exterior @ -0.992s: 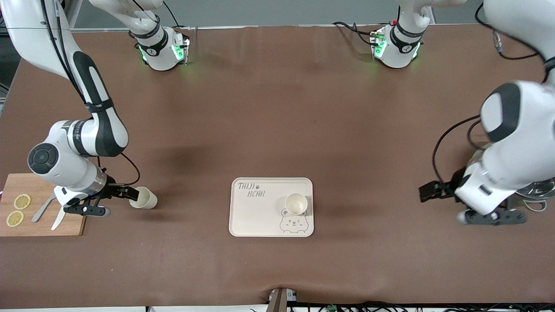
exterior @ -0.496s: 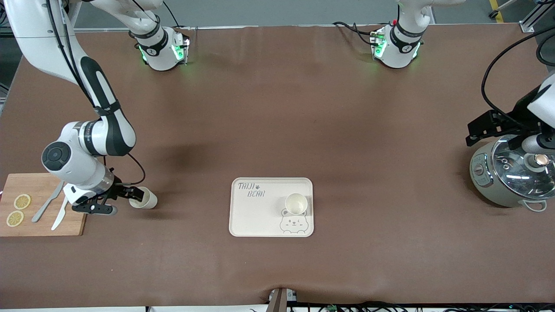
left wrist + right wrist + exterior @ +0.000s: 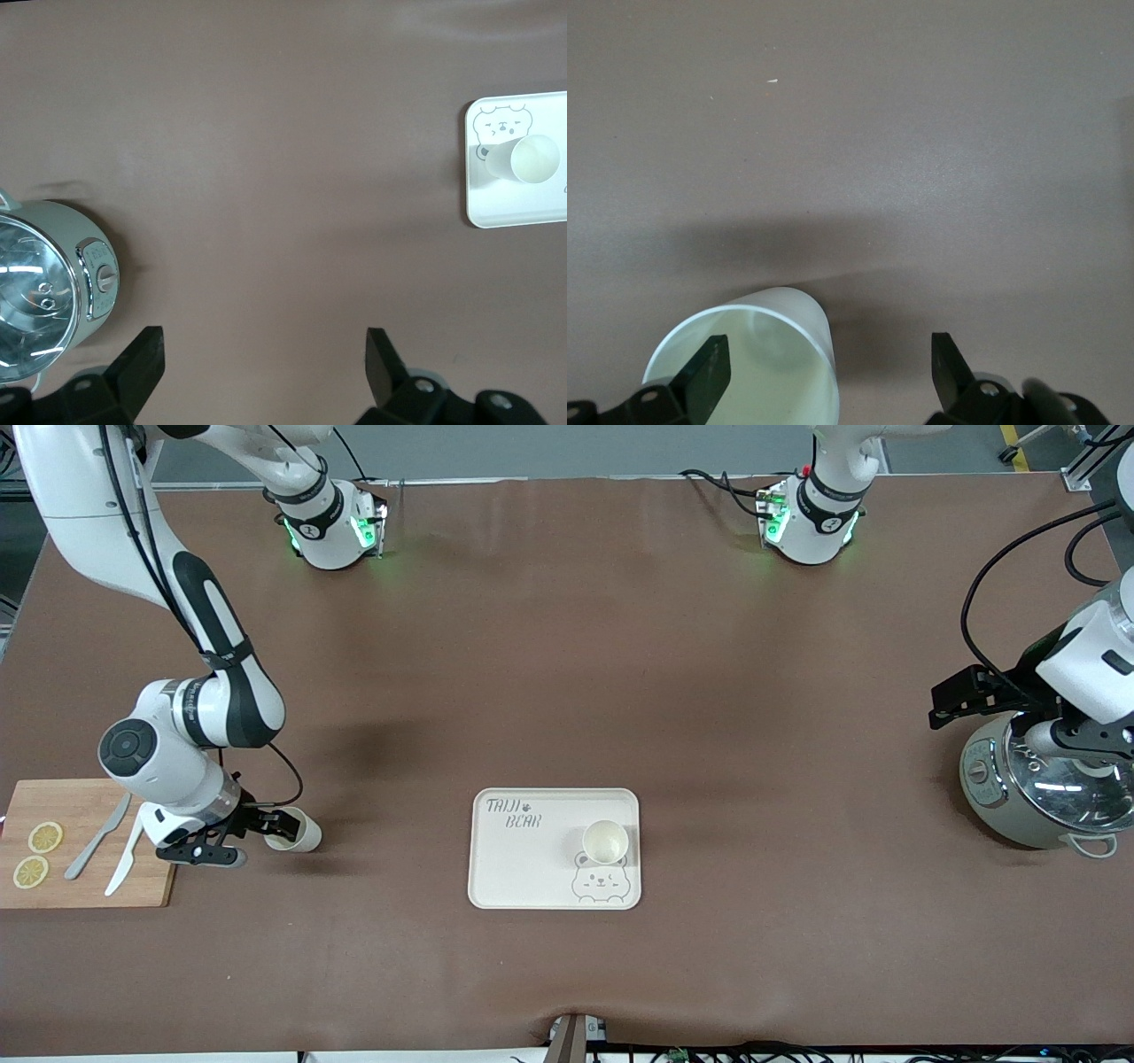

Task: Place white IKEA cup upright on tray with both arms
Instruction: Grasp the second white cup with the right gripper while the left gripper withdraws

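Lying on its side on the table, the cup [image 3: 295, 831] points its mouth at the right gripper [image 3: 232, 838], which sits at its 9 o'clock with jaws wide open; one finger [image 3: 709, 372] is inside the rim, nothing gripped. Another cup [image 3: 606, 841] stands upright on the tray [image 3: 514, 868]. The left gripper [image 3: 1010, 717], open and empty, waits over the cooker [image 3: 1045, 793], well apart.
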Tool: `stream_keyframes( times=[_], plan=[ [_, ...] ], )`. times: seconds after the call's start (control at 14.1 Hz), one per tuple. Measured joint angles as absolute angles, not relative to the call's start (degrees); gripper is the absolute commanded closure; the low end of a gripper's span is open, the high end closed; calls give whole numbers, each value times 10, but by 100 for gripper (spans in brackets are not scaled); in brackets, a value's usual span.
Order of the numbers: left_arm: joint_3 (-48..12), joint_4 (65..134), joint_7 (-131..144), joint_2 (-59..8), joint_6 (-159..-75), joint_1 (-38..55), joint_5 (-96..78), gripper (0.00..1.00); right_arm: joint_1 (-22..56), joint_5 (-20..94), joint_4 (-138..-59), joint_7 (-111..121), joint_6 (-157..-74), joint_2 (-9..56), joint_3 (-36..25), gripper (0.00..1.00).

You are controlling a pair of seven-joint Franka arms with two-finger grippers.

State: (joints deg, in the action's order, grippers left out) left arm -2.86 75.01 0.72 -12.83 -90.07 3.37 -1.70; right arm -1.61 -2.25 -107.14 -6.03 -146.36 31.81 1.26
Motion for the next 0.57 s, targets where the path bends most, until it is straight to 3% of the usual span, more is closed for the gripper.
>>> stream_keyframes(
  times=[0.35, 0.42, 0.57],
  plan=[
    [-32, 750, 7, -128, -902, 36, -17, 0, -16, -22, -1071, -60, -1468, 322, 13, 0],
    [-34, 750, 7, -128, -903, 37, -17, 0, -16, -22, -1071, -60, -1469, 322, 13, 7],
    [-35, 751, 7, -130, -915, 37, -17, 0, -16, -23, -1071, -60, -1469, 322, 13, 31]
  ],
)
